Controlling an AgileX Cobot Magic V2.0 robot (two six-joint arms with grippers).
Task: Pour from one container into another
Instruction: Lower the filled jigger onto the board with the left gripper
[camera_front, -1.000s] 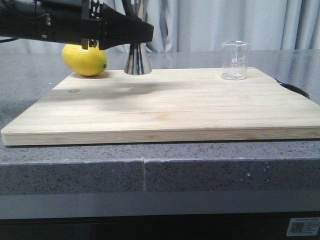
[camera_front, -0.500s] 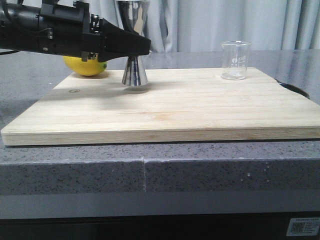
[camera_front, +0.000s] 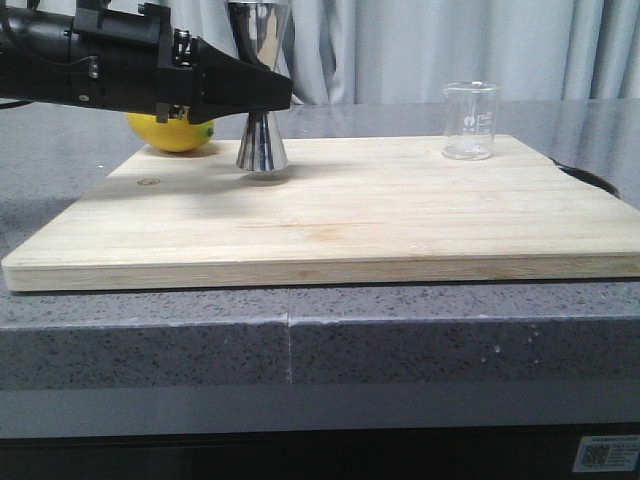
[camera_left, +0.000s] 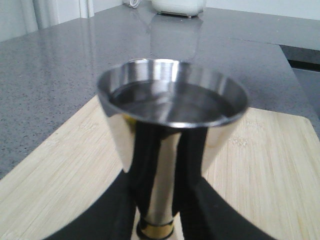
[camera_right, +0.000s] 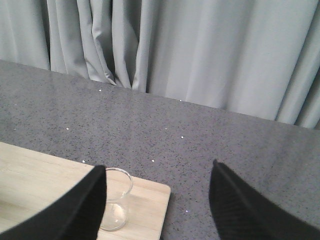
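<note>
Left gripper (camera_front: 262, 97) is clamped on the jigger (camera_front: 262, 120) at far left of the board (camera_front: 330, 215); keep it level, since the beaker (camera_front: 470, 121) stands far right.

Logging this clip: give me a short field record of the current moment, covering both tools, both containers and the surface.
left tool: shut on the jigger at its waist
jigger: upright, base at or just above the cutting board; dark liquid in its top cup
right tool: open, holding nothing, held back from the beaker
beaker: upright, far right of board, looks empty
cutting board: wooden
lemon: behind the left arm
</note>
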